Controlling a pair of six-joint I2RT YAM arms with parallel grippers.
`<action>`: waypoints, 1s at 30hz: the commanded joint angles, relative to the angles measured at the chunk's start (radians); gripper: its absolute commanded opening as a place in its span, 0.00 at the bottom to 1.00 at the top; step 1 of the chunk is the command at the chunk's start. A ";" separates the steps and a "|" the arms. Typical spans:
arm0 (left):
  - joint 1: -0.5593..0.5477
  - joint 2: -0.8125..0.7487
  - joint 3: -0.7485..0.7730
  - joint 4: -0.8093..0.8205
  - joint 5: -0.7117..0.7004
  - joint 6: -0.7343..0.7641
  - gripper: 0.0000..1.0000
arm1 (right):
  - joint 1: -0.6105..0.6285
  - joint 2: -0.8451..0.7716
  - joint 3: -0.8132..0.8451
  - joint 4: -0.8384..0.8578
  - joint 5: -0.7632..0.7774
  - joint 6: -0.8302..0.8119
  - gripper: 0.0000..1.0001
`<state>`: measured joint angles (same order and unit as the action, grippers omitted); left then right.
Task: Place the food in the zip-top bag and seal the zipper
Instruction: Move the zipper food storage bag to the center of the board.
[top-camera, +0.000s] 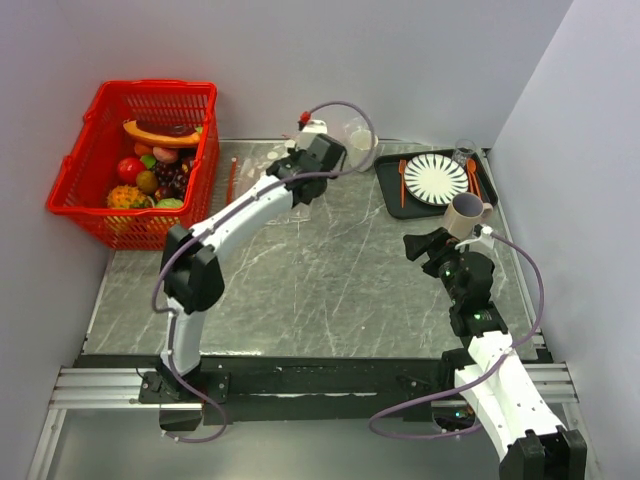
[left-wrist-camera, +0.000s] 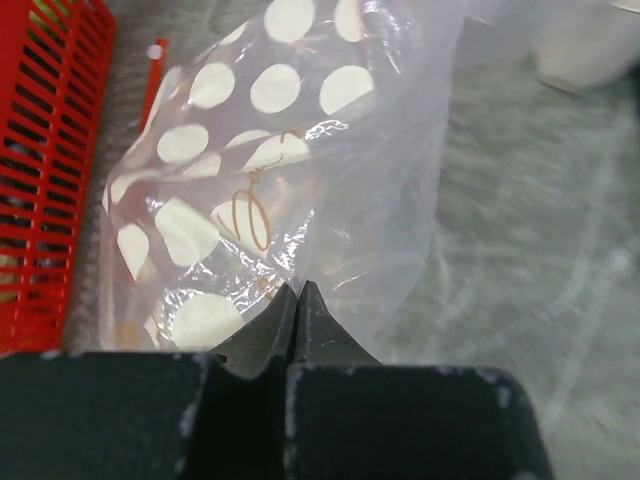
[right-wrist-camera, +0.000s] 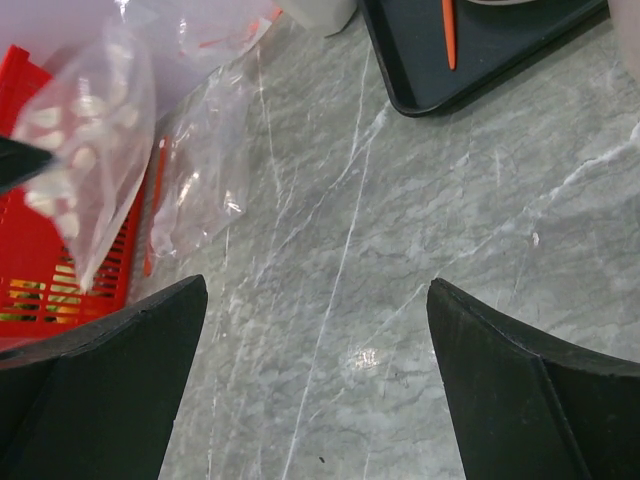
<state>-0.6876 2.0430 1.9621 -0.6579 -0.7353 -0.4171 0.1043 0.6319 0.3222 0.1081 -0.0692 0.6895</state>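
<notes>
**Left Grip on the Bag: Hazards and Bag Attitude**

**End-effector state.** The left gripper (left-wrist-camera: 297, 300) is closed. Its two dark fingertips are pressed together on a fold of the clear, crinkly plastic zip-top bag printed with white round dots (left-wrist-camera: 290, 150). The right gripper (right-wrist-camera: 315, 380) is spread wide and holds nothing. It hangs over the grey marbled table top (right-wrist-camera: 400, 250), with the bag well off to its left.

**Location.** The bag starts at the left fingertips and spreads out ahead of them. The small toy foods (top-camera: 148, 182) lie in the red slatted plastic basket (left-wrist-camera: 50, 180), to the left of the left gripper. None is in the bag.

**Hazards.**
1. Slip: the pinch takes only a narrow fold of thin film, so a quick lift or swing could pull it free.
2. Wrong edge: the zipper cannot be made out. If the fold is not at the mouth, the bag will probably not open for loading.
3. Snag: a plain clear bag (right-wrist-camera: 205, 170) with a long orange-red strip (right-wrist-camera: 155, 205) lies just beside the held bag and could be dragged along.
4. Collision: the basket wall is near on the left, and a leftward sweep could push the film against it.

**Attitude.** The long axis runs from the pinch point ahead of the left jaws, leaning to their left toward the basket. The bag is narrow at the pinch and broadens away from it. Which end carries the mouth cannot be told.
</notes>
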 joint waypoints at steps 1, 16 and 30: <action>-0.064 -0.099 -0.034 -0.161 -0.030 -0.115 0.01 | 0.002 -0.003 0.015 0.036 -0.003 -0.015 0.97; -0.217 -0.578 -0.483 0.052 0.383 -0.178 0.99 | 0.153 0.192 0.233 -0.071 -0.129 -0.195 0.92; -0.092 -1.057 -0.930 0.196 0.383 -0.246 0.99 | 0.621 0.880 0.976 -0.410 0.146 -0.337 0.79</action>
<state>-0.7837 1.0580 1.0561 -0.5087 -0.3389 -0.6415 0.6830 1.3621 1.0912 -0.1623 -0.0029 0.4236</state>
